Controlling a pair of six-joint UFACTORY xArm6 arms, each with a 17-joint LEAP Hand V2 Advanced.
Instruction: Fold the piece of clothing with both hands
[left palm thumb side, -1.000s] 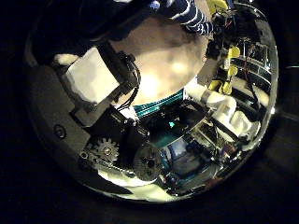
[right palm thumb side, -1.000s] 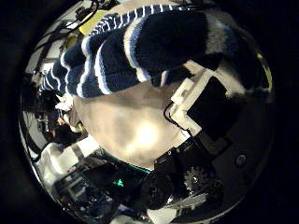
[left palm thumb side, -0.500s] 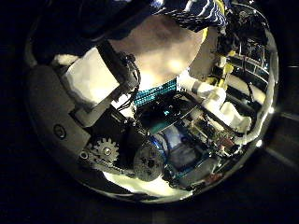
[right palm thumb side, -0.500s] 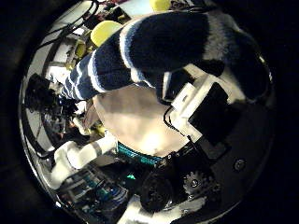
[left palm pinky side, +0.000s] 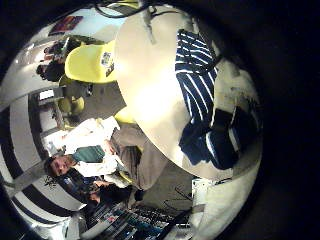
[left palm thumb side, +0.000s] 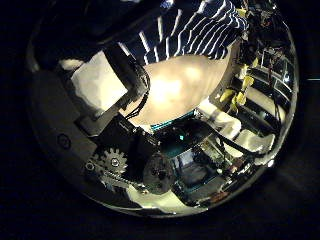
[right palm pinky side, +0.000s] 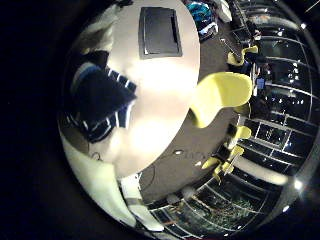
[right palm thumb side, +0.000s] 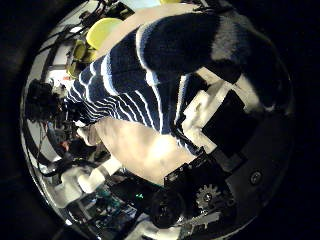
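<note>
Holding the striped garment (right palm thumb side: 165, 70) up off the round table (left palm pinky side: 150, 95) is where I judge myself to be, partway through a fold, with cloth hanging in front of both palms. At my right hand (right palm thumb side: 225, 115) the navy and white striped fabric drapes across and close over the palm, and a finger looks tucked in against it, so I read that hand as clamped on the cloth. At my left hand (left palm thumb side: 110, 85) the same striped fabric runs across just past the fingers, but I cannot tell whether those fingers actually pinch it or only sit beside it. From the left hand's little finger side I see a long run of the garment lying on the tabletop, well below the palm. Next, I think, I need to carry the lifted edge over the part lying flat, keeping both hands level so the fold lands square, then let go.
</note>
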